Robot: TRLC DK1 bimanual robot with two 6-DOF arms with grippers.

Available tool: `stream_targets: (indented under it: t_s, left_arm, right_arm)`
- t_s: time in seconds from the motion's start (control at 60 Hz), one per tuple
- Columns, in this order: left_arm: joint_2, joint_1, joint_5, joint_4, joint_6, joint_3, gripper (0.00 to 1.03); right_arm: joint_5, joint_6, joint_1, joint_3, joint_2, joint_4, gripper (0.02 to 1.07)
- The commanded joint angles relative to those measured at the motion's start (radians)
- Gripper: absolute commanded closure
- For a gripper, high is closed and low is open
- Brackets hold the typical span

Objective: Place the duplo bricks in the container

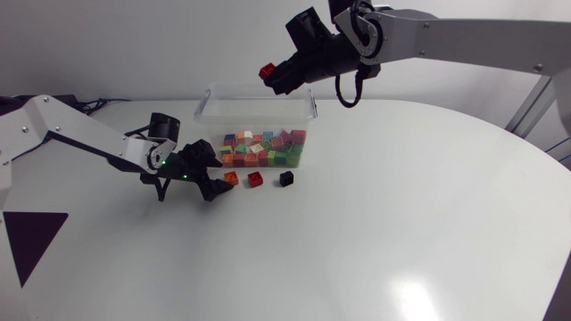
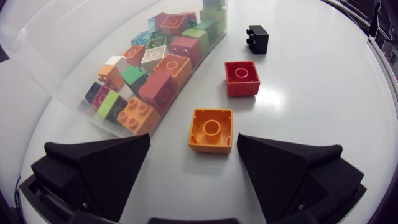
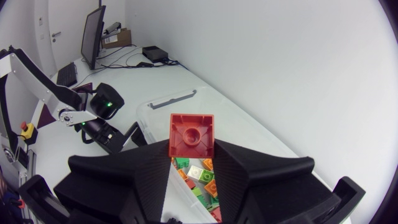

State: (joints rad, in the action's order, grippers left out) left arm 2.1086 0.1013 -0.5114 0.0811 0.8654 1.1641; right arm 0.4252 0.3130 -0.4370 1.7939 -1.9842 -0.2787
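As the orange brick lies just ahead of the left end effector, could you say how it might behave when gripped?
The orange brick looks like rigid moulded plastic, so it should probably keep its shape. Lying flat, hollow side up, it seems unlikely to roll or tip. On the glossy table it may slide if pushed from one side.

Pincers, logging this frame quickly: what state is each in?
Left pincer: open, orange brick between its fingers, ungripped.
Right pincer: closed on the red brick.

- One clear plastic container (image 1: 208,109).
- Perhaps twenty mixed-colour duplo bricks (image 1: 263,150) heaped inside; too jumbled to count surely.
- Three loose on the white table (image 1: 401,223): one orange duplo brick (image 2: 211,129), one red duplo brick (image 2: 242,78), one black duplo brick (image 2: 258,38).
- One second red duplo brick (image 3: 192,134), raised off the table.
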Motion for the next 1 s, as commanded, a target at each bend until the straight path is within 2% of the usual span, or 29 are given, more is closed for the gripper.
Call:
stream_targets:
  t_s: [0.0, 0.083, 0.133, 0.233, 0.317, 0.367, 0.45, 0.583, 0.8, 0.983]
  left_arm:
    - [0.036, 0.018, -0.018, 0.005, 0.02, 0.008, 0.06]
    - [0.034, 0.031, -0.019, 0.005, 0.018, 0.003, 0.07]
    - [0.033, 0.037, -0.021, 0.005, 0.015, 0.002, 0.09]
    - [0.022, 0.046, -0.027, 0.005, 0.009, -0.004, 0.19]
    - [0.011, 0.051, -0.042, 0.005, 0.009, -0.011, 0.31]
    - [0.008, 0.051, -0.045, 0.005, 0.006, -0.009, 0.39]
    - [0.004, 0.055, -0.047, 0.005, -0.006, -0.011, 0.5]
    - [-0.01, 0.06, -0.047, 0.005, -0.019, -0.015, 0.75]
    - [-0.108, 0.055, -0.05, -0.021, -0.017, -0.073, 0.76]
    - [-0.268, 0.054, -0.05, -0.116, -0.016, -0.104, 0.76]
  right_arm:
    - [-0.016, -0.041, 0.006, 0.056, -0.074, 0.016, 0.78]
    - [-0.049, -0.055, 0.011, 0.098, -0.122, 0.027, 0.77]
    - [-0.066, -0.071, 0.02, 0.125, -0.153, 0.035, 0.69]
    - [-0.085, -0.071, 0.034, 0.176, -0.208, 0.022, 0.47]
    - [-0.101, -0.069, 0.041, 0.177, -0.217, 0.022, 0.17]
    - [-0.105, -0.069, 0.046, 0.167, -0.209, 0.022, 0.11]
    - [-0.109, -0.069, 0.049, 0.113, -0.163, 0.033, 0.09]
    - [-0.117, -0.074, 0.052, -0.008, -0.062, 0.053, 0.09]
    - [-0.135, -0.084, 0.04, -0.275, 0.128, 0.092, 0.09]
    - [-0.148, -0.1, 0.023, -0.427, 0.183, 0.121, 0.1]
